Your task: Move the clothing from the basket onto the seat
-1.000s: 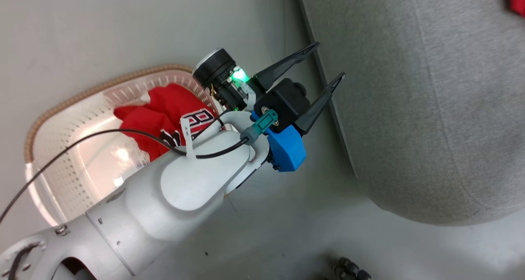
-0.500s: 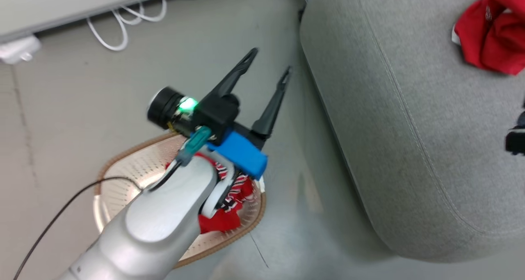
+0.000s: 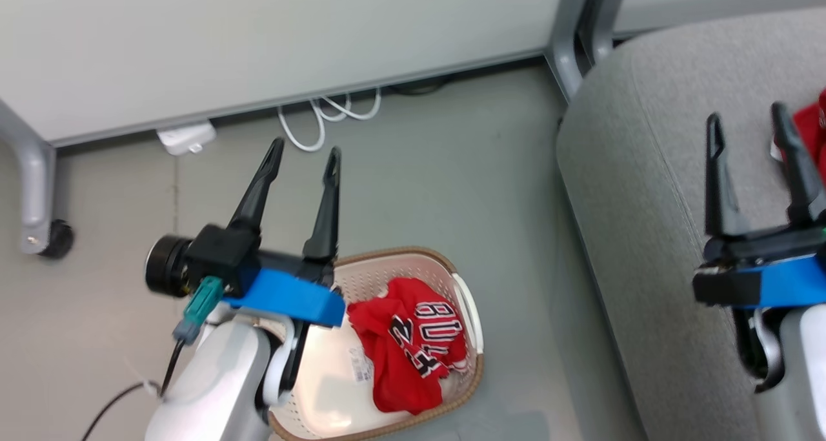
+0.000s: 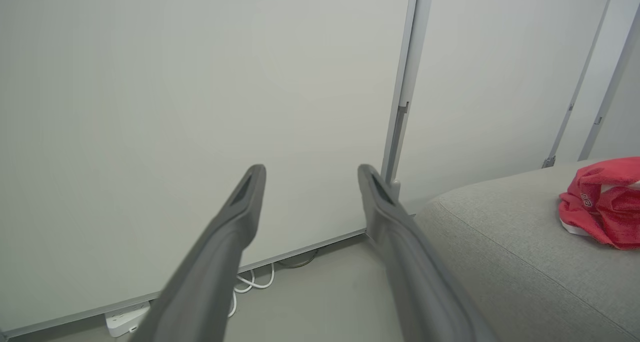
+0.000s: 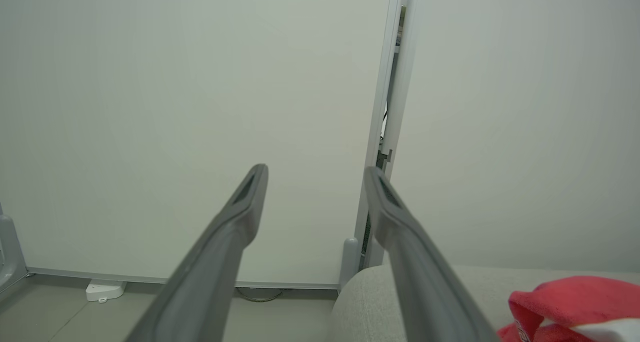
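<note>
On grey floor [image 3: 452,170], one cream-white perforated plastic laundry basket with brown woven-look rim [image 3: 316,389] holds one crumpled bright red jersey with black-and-white letters and numbers [image 3: 413,344]. To its right stands one large grey fabric-upholstered seat with a seam line [image 3: 645,234]. A second bright red garment with white trim [image 4: 600,207] lies bunched on the seat top, well apart from the basket. Two tools: left tool [image 3: 303,150] raised beside the basket, fingers wide apart, empty; right tool [image 3: 746,115] over the seat near the garment, fingers wide apart, empty. Room: pale wall panels [image 3: 258,41], white cables [image 3: 329,115] and one white power strip [image 3: 186,137] at the wall base, one black castor [image 3: 57,237] at left.
</note>
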Available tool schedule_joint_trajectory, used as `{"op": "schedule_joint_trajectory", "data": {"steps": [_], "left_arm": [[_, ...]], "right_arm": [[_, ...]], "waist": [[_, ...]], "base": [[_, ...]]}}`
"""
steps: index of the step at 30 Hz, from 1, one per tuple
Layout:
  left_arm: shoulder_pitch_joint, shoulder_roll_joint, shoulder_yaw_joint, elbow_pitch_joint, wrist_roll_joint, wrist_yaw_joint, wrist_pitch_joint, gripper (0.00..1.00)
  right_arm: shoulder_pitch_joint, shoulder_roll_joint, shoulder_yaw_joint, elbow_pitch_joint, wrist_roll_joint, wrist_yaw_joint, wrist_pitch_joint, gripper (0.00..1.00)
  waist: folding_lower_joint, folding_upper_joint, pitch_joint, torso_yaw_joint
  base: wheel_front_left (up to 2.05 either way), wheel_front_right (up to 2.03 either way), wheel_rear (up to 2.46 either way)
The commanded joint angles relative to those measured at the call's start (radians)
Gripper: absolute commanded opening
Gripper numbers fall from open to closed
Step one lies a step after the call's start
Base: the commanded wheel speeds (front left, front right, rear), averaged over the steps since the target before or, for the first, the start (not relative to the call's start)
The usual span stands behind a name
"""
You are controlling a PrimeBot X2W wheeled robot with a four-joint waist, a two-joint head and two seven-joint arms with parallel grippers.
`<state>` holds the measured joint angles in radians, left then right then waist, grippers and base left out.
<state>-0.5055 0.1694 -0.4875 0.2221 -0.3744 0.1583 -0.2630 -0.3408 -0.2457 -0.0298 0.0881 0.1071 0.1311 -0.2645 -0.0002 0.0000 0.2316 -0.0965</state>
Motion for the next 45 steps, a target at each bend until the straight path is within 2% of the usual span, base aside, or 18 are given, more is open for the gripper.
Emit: {"op": "schedule_joint_trajectory", "data": {"steps": [1,8,16,26,34,45], "left_arm": [[0.023,-0.003,0.011,-0.004,0.008,-0.005,-0.003,1.00],[0.177,-0.041,0.151,-0.019,0.062,-0.065,-0.003,1.00],[0.308,-0.086,0.268,-0.027,0.107,-0.142,-0.003,1.00],[0.397,-0.113,0.351,-0.032,0.158,-0.205,-0.003,1.00],[0.422,-0.118,0.371,-0.020,0.174,-0.230,-0.003,1.00],[0.410,-0.118,0.353,-0.014,0.156,-0.222,-0.003,1.00]], "right_arm": [[0.024,0.006,0.004,0.002,0.000,-0.001,0.000,1.00],[0.118,0.050,0.015,0.023,-0.006,-0.001,0.000,1.00],[0.237,0.088,-0.004,0.046,-0.004,-0.001,0.000,1.00],[0.324,0.119,-0.015,0.055,0.004,-0.001,0.000,1.00],[0.347,0.126,-0.018,0.065,0.003,-0.001,0.000,1.00],[0.336,0.120,-0.013,0.079,0.001,-0.001,0.000,1.00]], "waist": [[0.0002,0.0000,-0.046,0.042],[0.0002,0.0000,-0.121,0.077],[0.0002,0.0000,-0.193,0.096],[0.0002,0.0000,-0.224,0.104],[0.0002,0.0000,-0.230,0.108],[0.0002,0.0000,-0.230,0.110]], "base": [[0.00,0.00,0.00],[0.00,0.00,0.00],[0.00,0.00,0.00],[0.00,0.00,0.00],[0.00,0.00,0.00],[0.00,0.00,0.00]]}}
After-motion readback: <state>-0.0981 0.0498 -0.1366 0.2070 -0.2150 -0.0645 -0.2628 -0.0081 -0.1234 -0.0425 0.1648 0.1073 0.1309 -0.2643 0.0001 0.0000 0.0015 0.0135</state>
